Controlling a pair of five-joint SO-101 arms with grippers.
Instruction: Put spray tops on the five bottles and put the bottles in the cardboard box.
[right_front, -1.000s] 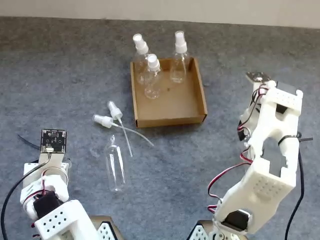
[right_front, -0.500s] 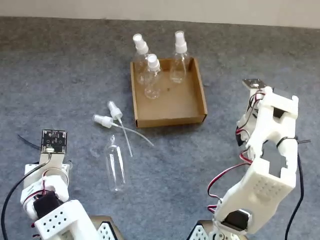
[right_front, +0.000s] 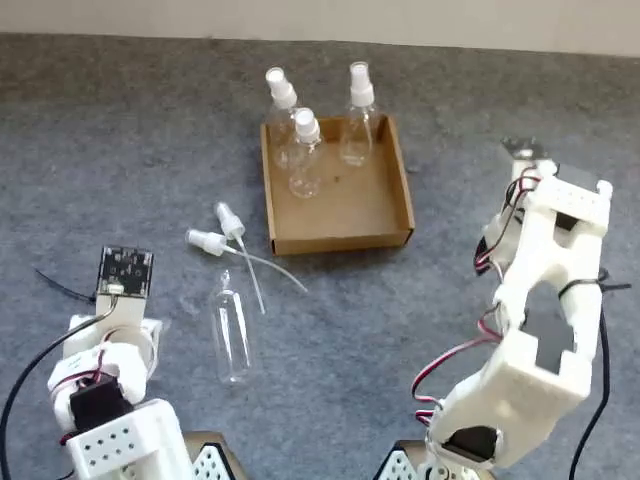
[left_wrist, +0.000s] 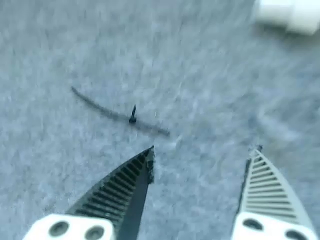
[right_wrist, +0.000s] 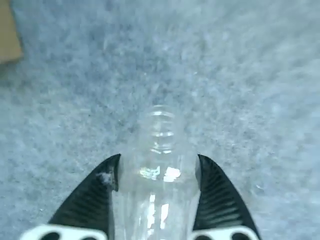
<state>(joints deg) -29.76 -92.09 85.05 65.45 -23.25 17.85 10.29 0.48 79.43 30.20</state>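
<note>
Grey, felt-like cloth covers the counter (right_front: 120, 130) where your two arms stand side by side. Your right gripper (right_wrist: 159, 158) holds a clear bottle with no top (right_wrist: 160, 131). Its black ribbed fingers (right_wrist: 95, 195) are closed against both sides of the body just below the open neck, above bare cloth. From above, your right arm (right_front: 545, 300) stands to the right of the cardboard box (right_front: 345, 205).

Three bottles stand upright in that box with their tops on. The rear-left bottle (right_front: 283, 130) is in the far left corner, the middle bottle (right_front: 305, 160) is just in front of it, and the rear-right bottle (right_front: 357, 125) is against the far wall.

Just left of the box, a loose spray top (right_front: 207, 240) and a second spray top (right_front: 230, 218) lie on the cloth, with their thin tubes crossing. Nearer your arms, an uncapped bottle (right_front: 229, 325) lies on its side with its neck toward those tops.

Your left gripper (left_wrist: 204, 150) hangs over the cloth with its fingers (left_wrist: 125, 185) spread wide and nothing between them. A black cable tie (left_wrist: 120, 116) lies just beyond the tips. Your left arm (right_front: 105, 370) sits at the near left, beside the lying bottle.
</note>
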